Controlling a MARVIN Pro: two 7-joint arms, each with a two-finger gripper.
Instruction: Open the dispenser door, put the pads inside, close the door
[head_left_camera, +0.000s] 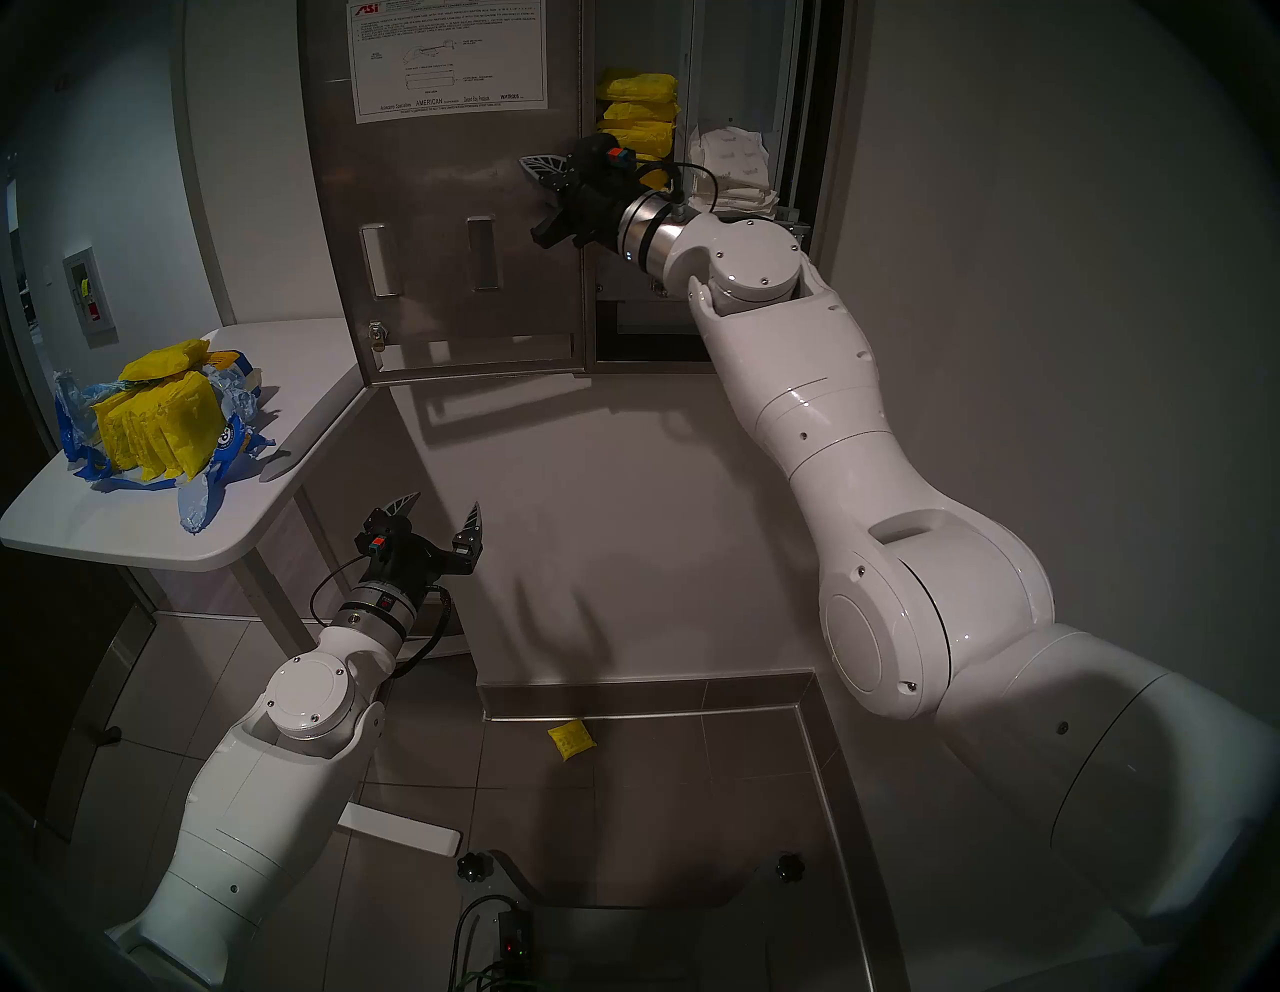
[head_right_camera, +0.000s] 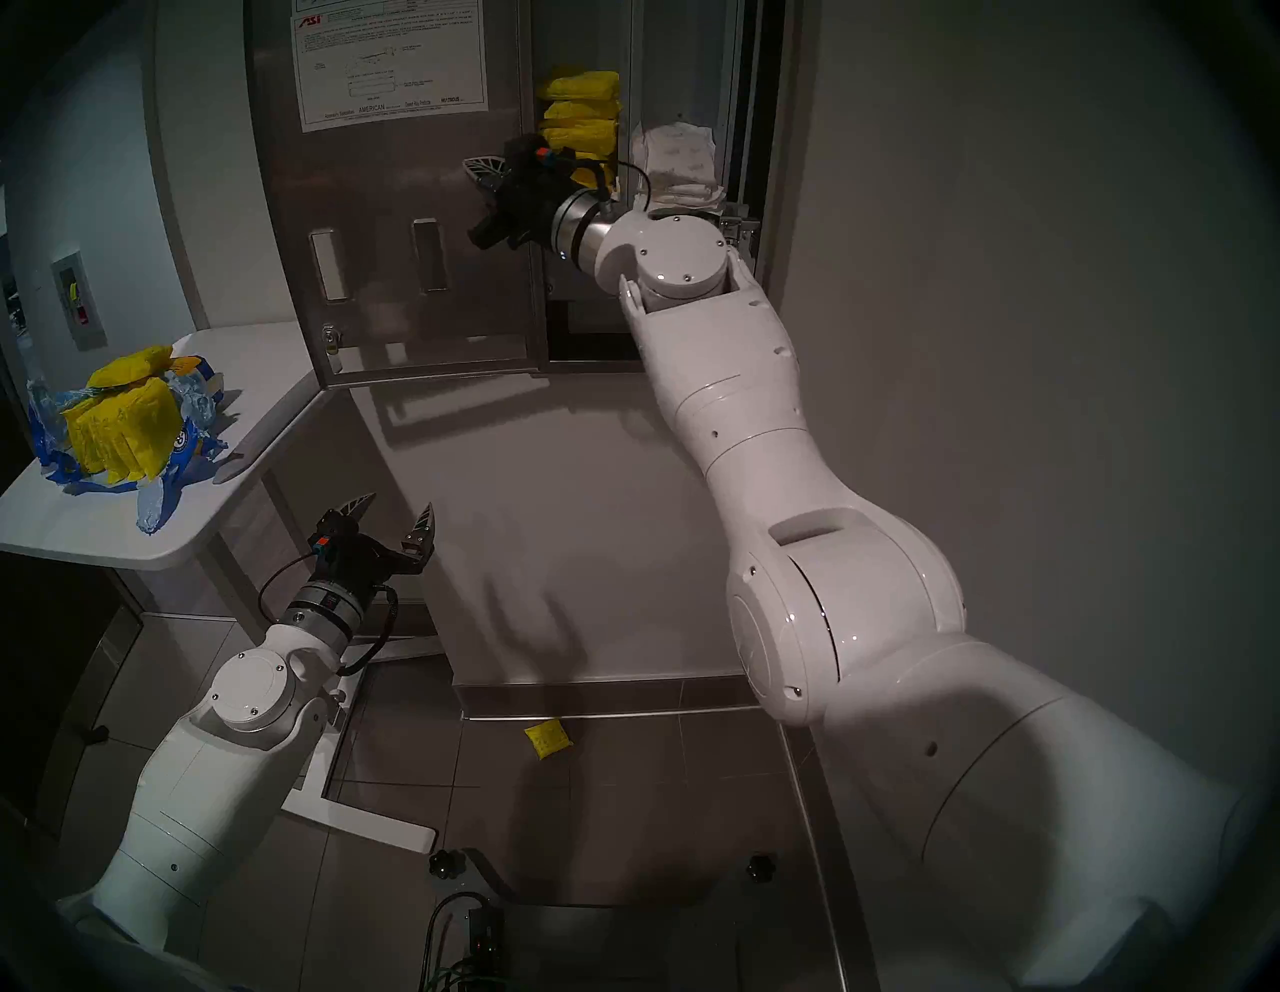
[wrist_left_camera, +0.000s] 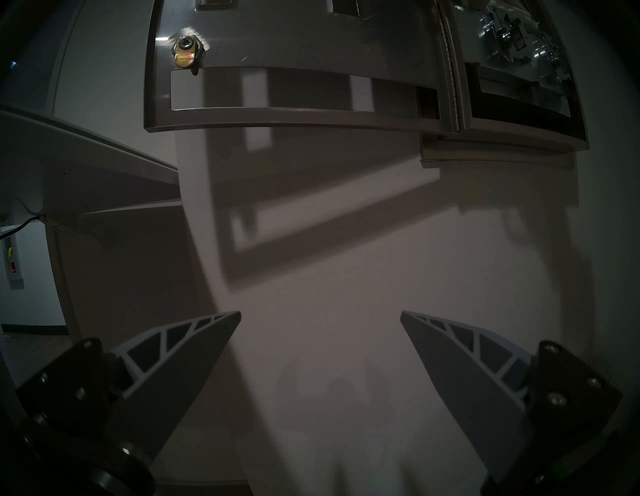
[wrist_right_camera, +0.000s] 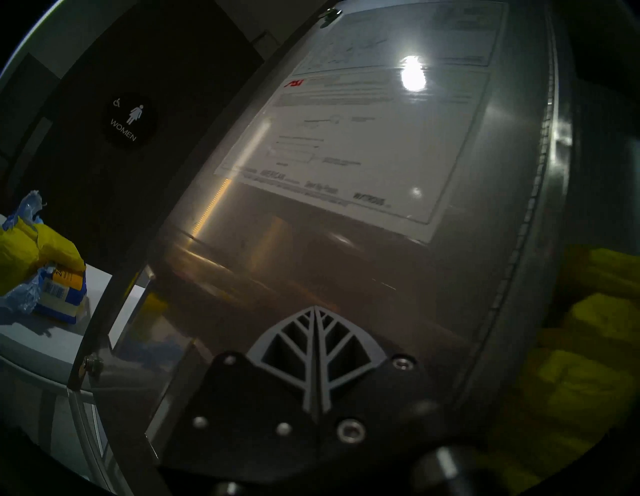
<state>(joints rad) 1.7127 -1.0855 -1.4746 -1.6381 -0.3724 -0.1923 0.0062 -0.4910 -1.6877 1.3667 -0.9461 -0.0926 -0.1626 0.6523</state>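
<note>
Door (head_left_camera: 450, 173) hangs wide open, pads (head_left_camera: 637, 114) stacked inside. Right gripper (head_left_camera: 537, 166), clenched and empty, sits beside its inner face: push near the free edge, steadily. Left gripper (head_left_camera: 443, 516) waits released.

Dispenser door (head_left_camera: 443, 208) swung wide open, flat beside the cabinet; right claw (head_left_camera: 537, 170) pinched together just in front of its inner face, little room there. Yellow pads (head_left_camera: 637, 114) fill the upper left bay, white pads (head_left_camera: 731, 170) the right. Left claw (head_left_camera: 443, 516) spread, bare wall ahead. Table (head_left_camera: 208, 540) crowds its left.
</note>
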